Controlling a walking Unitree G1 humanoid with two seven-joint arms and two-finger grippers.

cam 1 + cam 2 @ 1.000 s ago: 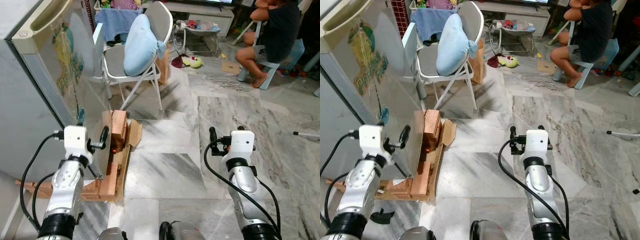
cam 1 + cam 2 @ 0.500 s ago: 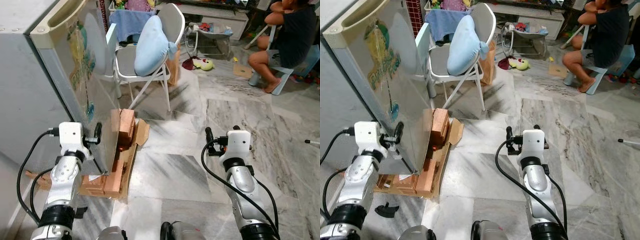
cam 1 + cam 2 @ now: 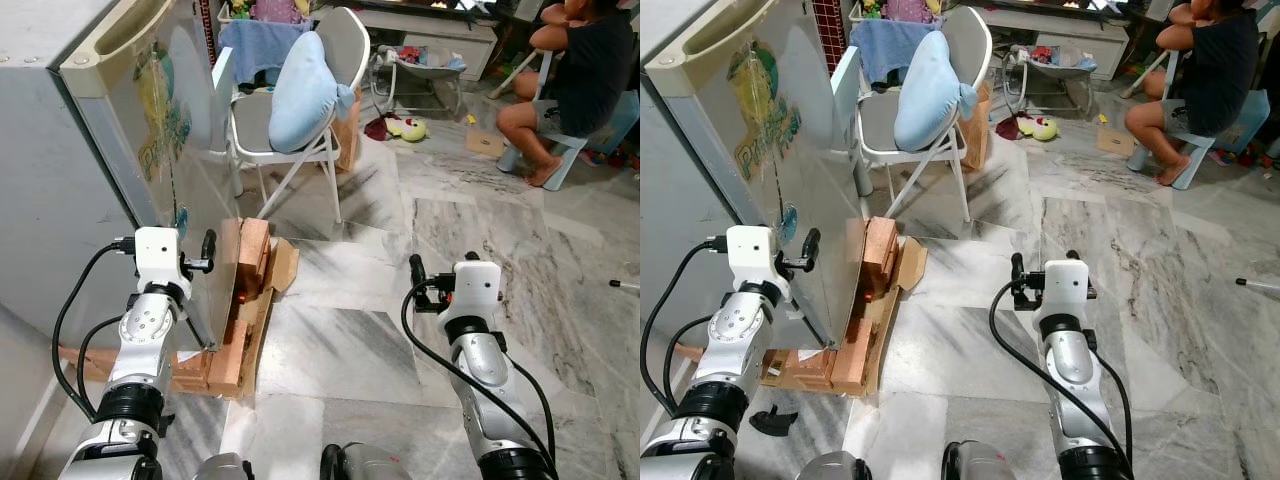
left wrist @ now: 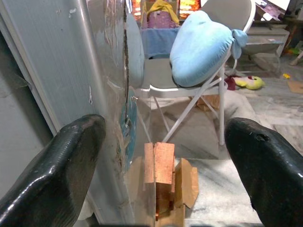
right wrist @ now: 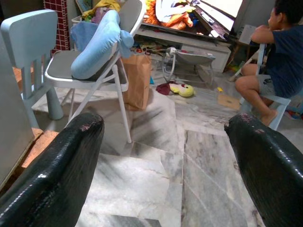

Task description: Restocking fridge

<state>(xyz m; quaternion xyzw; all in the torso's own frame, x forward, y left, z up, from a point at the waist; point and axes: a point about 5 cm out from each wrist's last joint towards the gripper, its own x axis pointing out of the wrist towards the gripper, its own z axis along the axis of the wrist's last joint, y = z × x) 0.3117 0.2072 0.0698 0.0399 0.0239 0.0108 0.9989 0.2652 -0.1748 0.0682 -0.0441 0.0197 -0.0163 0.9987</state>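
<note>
The grey fridge (image 3: 60, 190) stands at my left, its sticker-covered door (image 3: 150, 140) facing right. My left gripper (image 3: 206, 248) is raised at the door's lower front edge and is open. In the left wrist view the door's edge (image 4: 106, 109) runs just inside one finger (image 4: 57, 170), and nothing is held. I cannot tell whether the door is ajar. My right gripper (image 3: 416, 272) hovers open over the marble floor, away from the fridge, with nothing between its fingers (image 5: 52, 170).
Bricks and cardboard (image 3: 245, 275) prop up the fridge's base. A folding chair with a blue cushion (image 3: 300, 90) stands behind them, with a brown paper bag (image 5: 137, 85) beside it. A person (image 3: 575, 70) sits at the far right. Open marble floor (image 3: 340, 340) lies ahead.
The camera swung left a second ago, then held. My left gripper has risen a little and moved closer to the door's edge. The right arm has barely moved.
</note>
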